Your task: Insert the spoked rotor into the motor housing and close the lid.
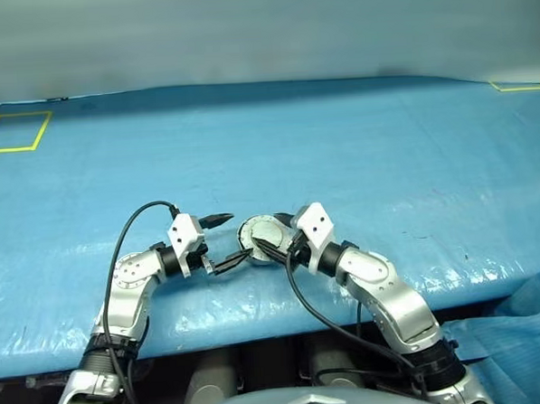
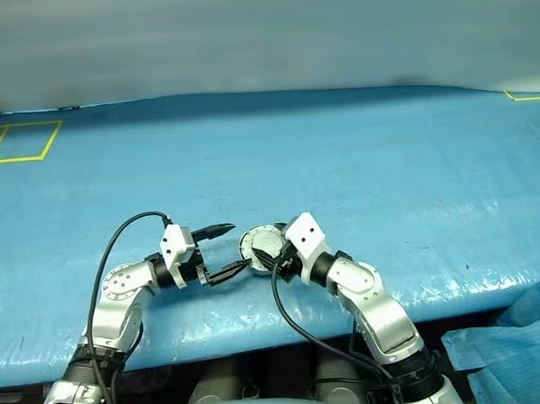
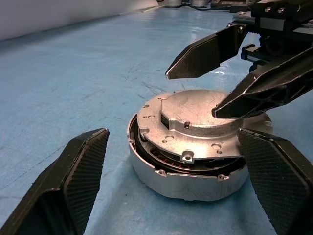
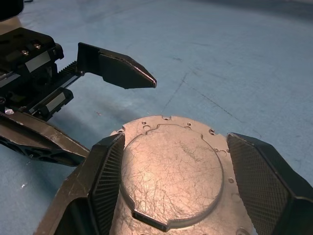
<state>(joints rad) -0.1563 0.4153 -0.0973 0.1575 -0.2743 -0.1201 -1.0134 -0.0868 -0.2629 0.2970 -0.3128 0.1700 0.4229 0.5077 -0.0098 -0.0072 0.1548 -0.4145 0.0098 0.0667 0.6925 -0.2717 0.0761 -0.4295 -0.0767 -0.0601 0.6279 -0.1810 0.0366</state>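
Right gripper (image 1: pixel 265 247) spread, jaws flanking lid (image 3: pixel 195 128) | lid tilted on housing (image 3: pixel 188 176), unseated | left gripper (image 1: pixel 225 241) spread, just beside

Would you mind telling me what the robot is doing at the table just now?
It is assembling a motor. The lid lies plain face up on the motor housing, tilted and not yet seated. The right end effector straddles the lid with fingers apart; the left end effector is open beside the housing.
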